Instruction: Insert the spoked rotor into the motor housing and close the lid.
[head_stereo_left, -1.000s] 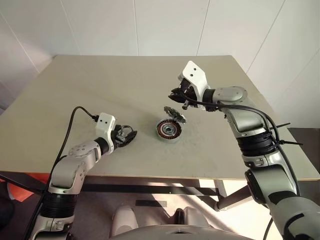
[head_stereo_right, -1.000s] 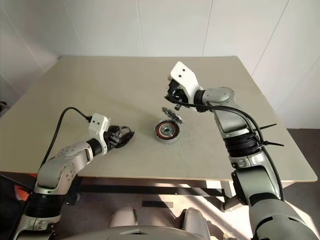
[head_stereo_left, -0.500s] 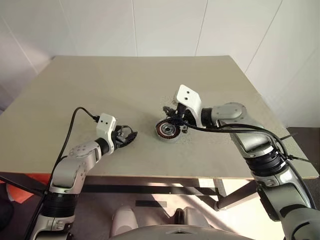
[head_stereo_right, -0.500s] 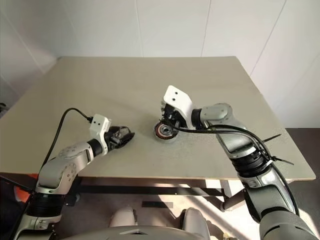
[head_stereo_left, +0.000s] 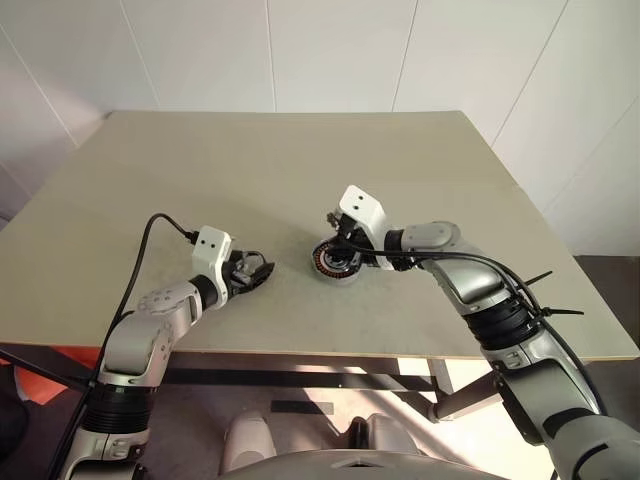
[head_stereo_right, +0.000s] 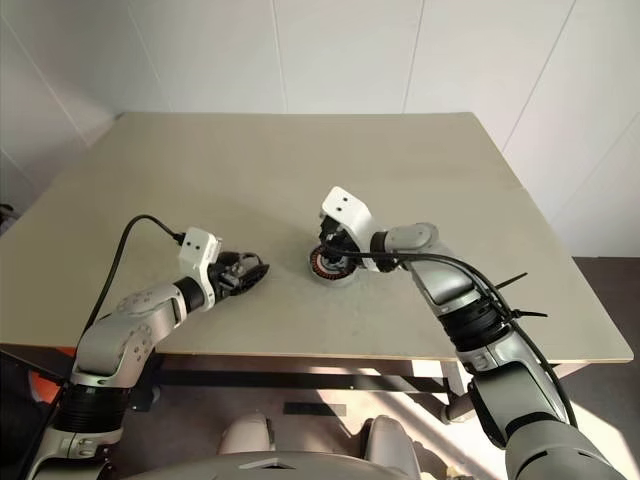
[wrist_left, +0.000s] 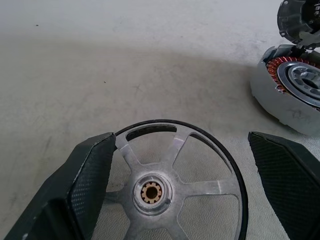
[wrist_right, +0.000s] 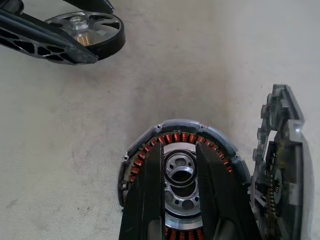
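The spoked rotor (wrist_left: 151, 192) is held tilted between the wide-apart fingers of my left gripper (head_stereo_left: 260, 272). To its right sits the motor housing (head_stereo_left: 338, 265), a silver puck with copper windings (wrist_right: 175, 137) and its top uncovered. The lid (wrist_right: 280, 165) stands on edge at the housing's far-right rim. My right gripper (wrist_right: 178, 147) hovers just over the housing's centre, pointing down at it. Its fingers (wrist_right: 147, 200) are a narrow gap apart with a small round metal part held between them.
The beige table (head_stereo_left: 200, 170) stretches wide behind and to both sides of the parts. A black cable (head_stereo_left: 150, 235) runs from my left wrist over the table's near-left edge.
My right gripper has come down and toward me from above the raised lid to just over the housing. The left gripper and the rotor have stayed put.
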